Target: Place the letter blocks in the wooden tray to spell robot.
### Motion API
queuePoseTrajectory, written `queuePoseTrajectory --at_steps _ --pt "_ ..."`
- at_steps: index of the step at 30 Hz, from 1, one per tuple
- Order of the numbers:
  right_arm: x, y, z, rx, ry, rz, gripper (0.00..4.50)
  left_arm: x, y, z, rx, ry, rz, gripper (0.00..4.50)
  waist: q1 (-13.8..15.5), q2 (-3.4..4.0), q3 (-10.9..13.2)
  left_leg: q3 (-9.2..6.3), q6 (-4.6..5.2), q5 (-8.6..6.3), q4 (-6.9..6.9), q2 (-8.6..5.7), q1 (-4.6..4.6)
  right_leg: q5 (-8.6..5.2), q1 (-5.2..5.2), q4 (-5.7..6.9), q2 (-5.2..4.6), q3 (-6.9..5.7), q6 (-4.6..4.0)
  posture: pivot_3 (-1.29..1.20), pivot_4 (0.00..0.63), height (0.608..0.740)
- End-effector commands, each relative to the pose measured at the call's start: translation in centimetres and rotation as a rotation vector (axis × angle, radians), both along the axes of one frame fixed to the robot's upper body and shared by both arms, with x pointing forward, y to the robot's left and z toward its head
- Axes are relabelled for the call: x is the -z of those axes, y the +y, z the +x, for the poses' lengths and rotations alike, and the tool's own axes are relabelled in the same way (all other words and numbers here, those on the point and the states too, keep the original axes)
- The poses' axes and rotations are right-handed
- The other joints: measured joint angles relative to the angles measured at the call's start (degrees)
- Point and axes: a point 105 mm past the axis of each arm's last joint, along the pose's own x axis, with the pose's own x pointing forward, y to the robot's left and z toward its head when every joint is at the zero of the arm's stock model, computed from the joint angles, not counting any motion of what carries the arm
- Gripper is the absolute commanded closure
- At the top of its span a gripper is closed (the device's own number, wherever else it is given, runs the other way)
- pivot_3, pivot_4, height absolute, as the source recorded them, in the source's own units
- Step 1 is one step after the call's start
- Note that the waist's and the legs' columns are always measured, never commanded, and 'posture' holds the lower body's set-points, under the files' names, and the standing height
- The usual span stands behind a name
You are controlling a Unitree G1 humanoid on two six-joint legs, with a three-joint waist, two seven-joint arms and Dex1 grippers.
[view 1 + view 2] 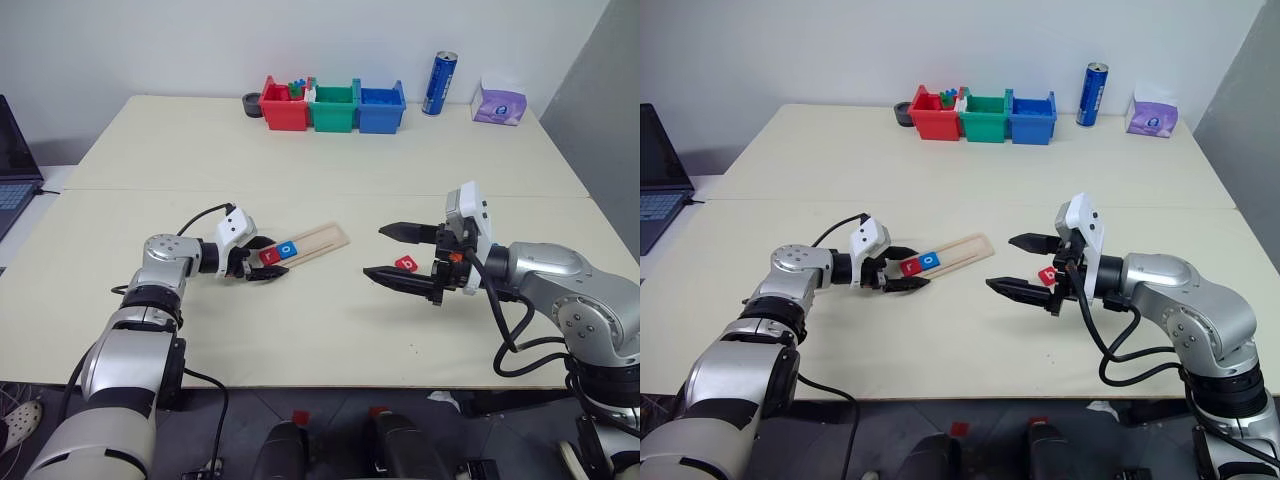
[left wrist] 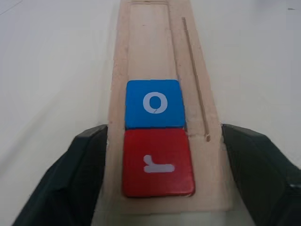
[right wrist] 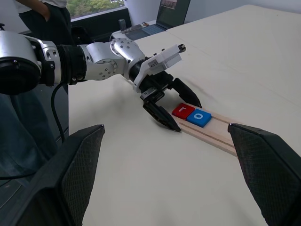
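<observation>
The wooden tray point(image 1: 325, 238) lies slantwise on the table left of centre. At its near end sit a red letter block "r" point(image 2: 157, 162) and, touching it, a blue "o" point(image 2: 154, 103). My left gripper point(image 1: 272, 258) is closing on that end of the tray, one finger point(image 2: 89, 160) at each long edge beside the "r". A red letter block point(image 1: 406, 264) with a white letter lies on the table to the right. My right gripper point(image 1: 375, 251) hovers above it, pointing left, open and holding nothing, so the block shows through the gap.
Red point(image 1: 284, 106), green point(image 1: 334, 107) and blue point(image 1: 381, 108) bins stand at the table's far edge, with a blue can point(image 1: 439, 83) and a purple tissue pack point(image 1: 498, 103) to their right. A laptop point(image 1: 12, 165) sits off the left side. A person point(image 3: 44, 19) stands to the left of the table.
</observation>
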Motion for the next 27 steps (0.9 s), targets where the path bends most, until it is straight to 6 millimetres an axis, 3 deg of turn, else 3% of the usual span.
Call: queuePoseTrajectory --at_steps 1,9,15,19,27 --pt "-1.3 0.3 -0.5 -0.015 -0.059 0.017 0.0 -0.1 0.2 0.1 0.003 0.005 0.023 1.12 0.0 0.0 0.0 0.0 0.0 0.0 0.0 0.0 0.0 0.0 0.0 0.0 0.0 0.0 0.0 0.0 0.15 0.74" --pt "-1.4 0.3 -0.5 -0.01 -0.066 0.019 0.0 -0.3 -0.8 -0.2 0.073 -0.037 0.041 1.12 0.0 0.0 0.0 -0.02 0.0 0.0 0.01 0.0 0.0 0.0 0.01 0.01 -0.01 -0.02 0.0 0.0 0.15 0.74" --pt "-1.4 0.0 -1.6 -0.023 -0.117 -0.017 0.0 0.5 -3.1 -4.6 0.419 -0.017 0.028 1.12 0.0 0.02 0.0 -0.01 0.0 0.0 -0.01 0.01 -0.01 -0.02 0.01 0.0 -0.05 -0.03 -0.04 0.0 0.15 0.74" --pt "-1.2 0.0 -2.2 -0.038 -0.167 -0.038 0.0 0.5 -4.5 -6.4 0.508 -0.019 0.006 1.12 0.0 0.02 0.0 -0.06 0.0 0.0 -0.01 0.04 0.0 -0.05 0.02 0.04 -0.07 -0.07 -0.1 0.0 0.15 0.74" --pt "-0.1 -0.2 -2.7 -0.062 -0.204 -0.072 0.0 0.5 -5.3 -6.4 0.507 -0.029 0.008 1.12 0.0 0.02 0.0 -0.11 0.01 0.01 0.09 -0.01 0.03 -0.05 0.09 0.07 -0.03 -0.13 -0.09 0.0 0.15 0.74"
